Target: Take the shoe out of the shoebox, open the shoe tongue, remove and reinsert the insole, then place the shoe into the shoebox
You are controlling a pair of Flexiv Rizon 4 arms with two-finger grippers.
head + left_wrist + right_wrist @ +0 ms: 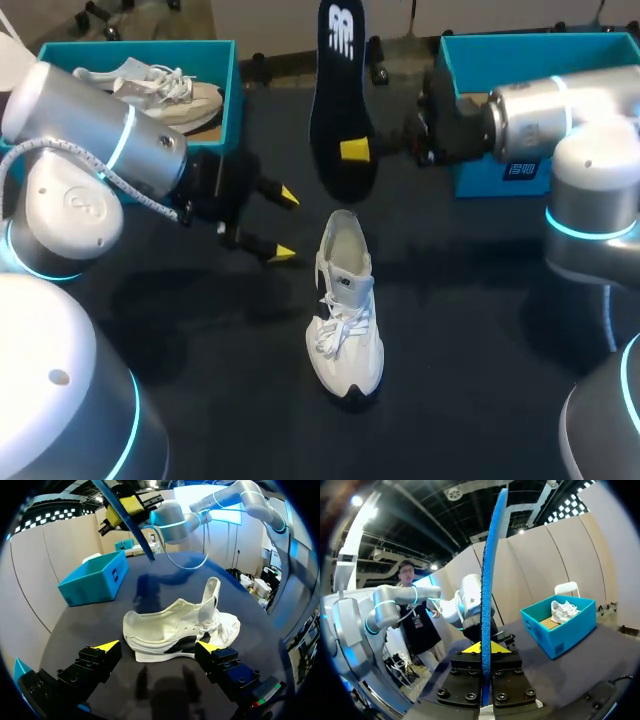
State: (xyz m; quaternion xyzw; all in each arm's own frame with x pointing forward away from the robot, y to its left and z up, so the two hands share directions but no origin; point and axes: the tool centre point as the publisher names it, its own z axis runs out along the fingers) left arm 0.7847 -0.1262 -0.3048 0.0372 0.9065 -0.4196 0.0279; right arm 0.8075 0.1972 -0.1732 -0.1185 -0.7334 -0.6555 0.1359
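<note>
Right gripper (pixel 481 649) pinches the insole (pixel 486 595); left gripper (pixel 157 646) gapes near the shoe (pixel 170 627).

The shoe (pixel 345 320) stands mid-table, toe at 6 o'clock, tongue raised. The left gripper (pixel 285 223), fingers spread, sits apart at its 10 o'clock. The right gripper (pixel 355 150) holds the insole (pixel 340 90) on end at its 12 o'clock. The box (pixel 232 95) at 10 o'clock contains a second shoe (pixel 150 90).

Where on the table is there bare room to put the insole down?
Bare table lies right of the shoe, up to the right arm, and front-left of it, nearer than the left end effector. Crowded behind the shoe, where the insole hangs.
</note>
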